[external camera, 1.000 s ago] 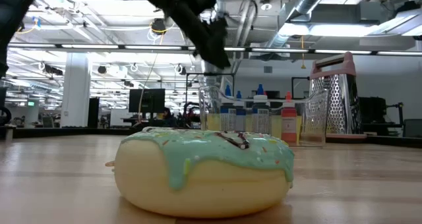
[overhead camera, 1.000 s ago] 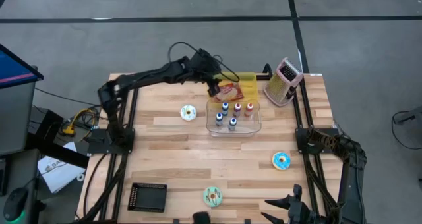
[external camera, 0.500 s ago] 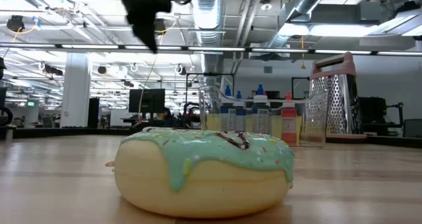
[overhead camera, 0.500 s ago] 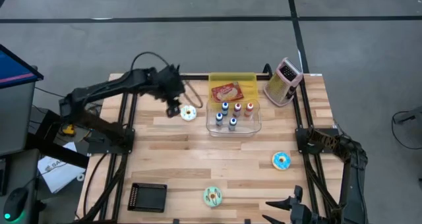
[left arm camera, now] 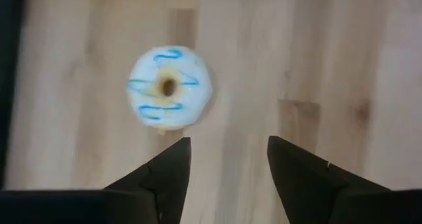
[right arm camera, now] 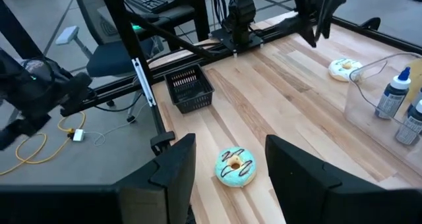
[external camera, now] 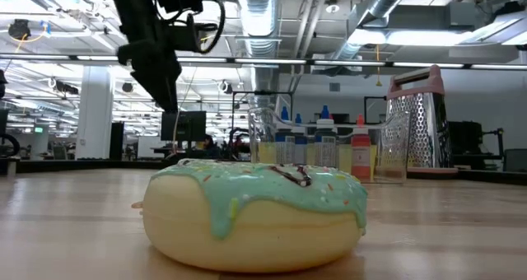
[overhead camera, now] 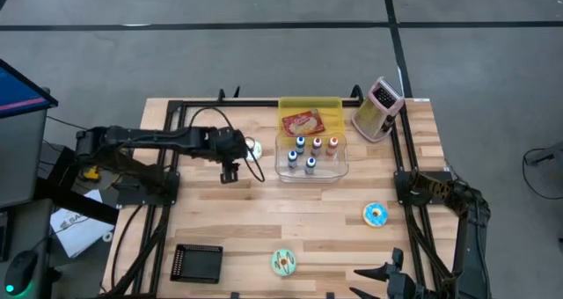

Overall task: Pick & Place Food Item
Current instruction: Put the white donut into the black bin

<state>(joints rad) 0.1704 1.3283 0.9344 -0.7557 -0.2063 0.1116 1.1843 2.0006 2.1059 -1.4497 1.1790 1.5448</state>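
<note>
A white doughnut with blue stripes lies flat on the wooden table, left of a clear bin of bottles. My left gripper hangs open above the table just on the near side of that doughnut, touching nothing; it also shows in the high view. A reddish food packet lies in the yellow tray behind the bin. A green-iced doughnut lies left of my open right gripper, which waits at the near edge.
A metal grater stands at the far right corner. A blue-iced doughnut lies toward the right, and a black basket sits near the left front. The green doughnut fills the low view's foreground.
My left gripper has swung away from the yellow tray toward the table's left and near side, sinking and tipping more steeply downward. It passed over the white doughnut and now hangs just beyond it. The food packet stays in the tray.
</note>
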